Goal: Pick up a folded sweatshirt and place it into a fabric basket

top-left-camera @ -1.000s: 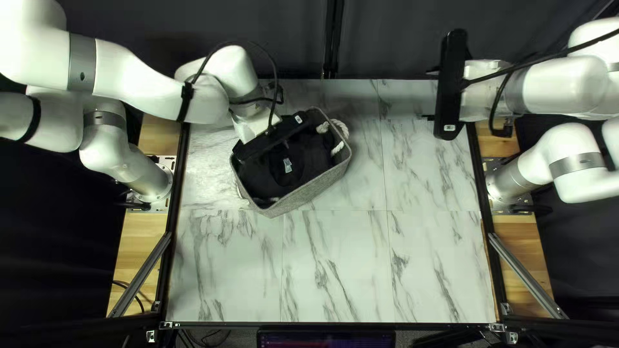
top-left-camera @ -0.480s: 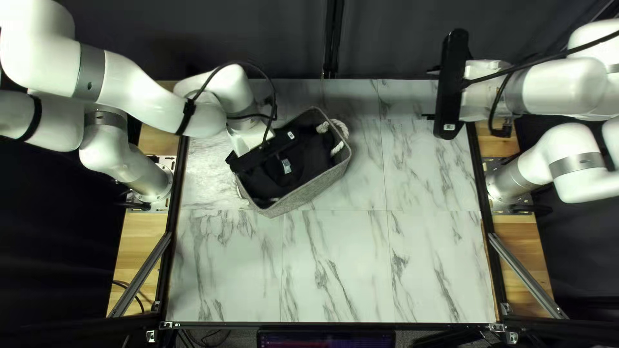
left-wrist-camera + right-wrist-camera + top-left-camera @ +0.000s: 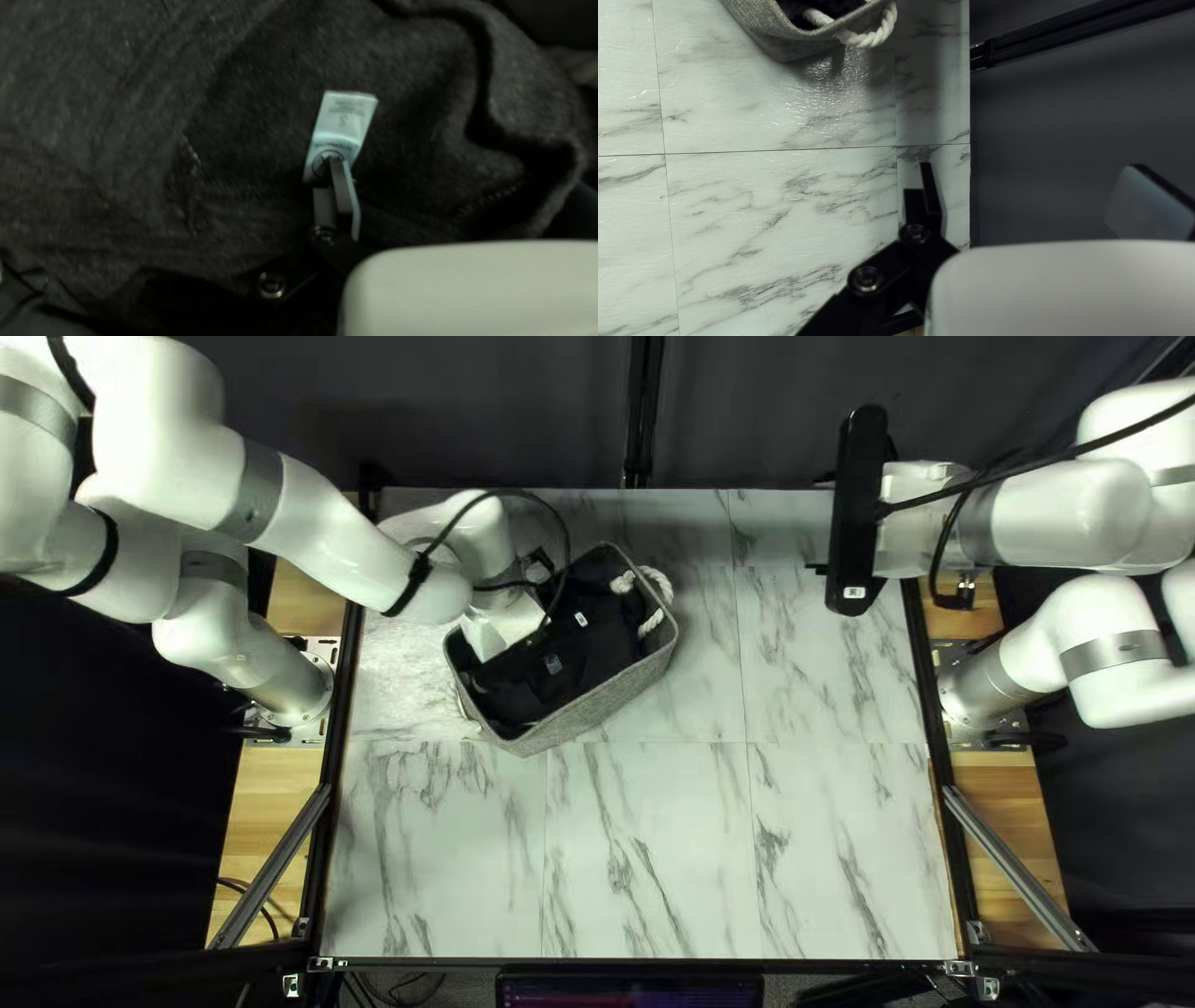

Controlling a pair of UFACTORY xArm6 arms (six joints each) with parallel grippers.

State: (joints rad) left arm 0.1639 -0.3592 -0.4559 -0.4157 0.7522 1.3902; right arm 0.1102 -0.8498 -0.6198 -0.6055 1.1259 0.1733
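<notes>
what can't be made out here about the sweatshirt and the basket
Top left view: the left arm covers part of the sweatshirt in the basket.
Left wrist view: the label is too blurred to read; the cloth fills the view, hiding the basket.
Right wrist view: the edge cuts off the basket, leaving a corner and rope handle.

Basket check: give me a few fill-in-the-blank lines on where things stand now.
The sweatshirt lying in the basket is ___ in colour.
The basket's handle is white ___.
The arm reaching into the basket is my ___ one.
The right gripper holds ___.
Missing: black; rope; left; nothing.
</notes>
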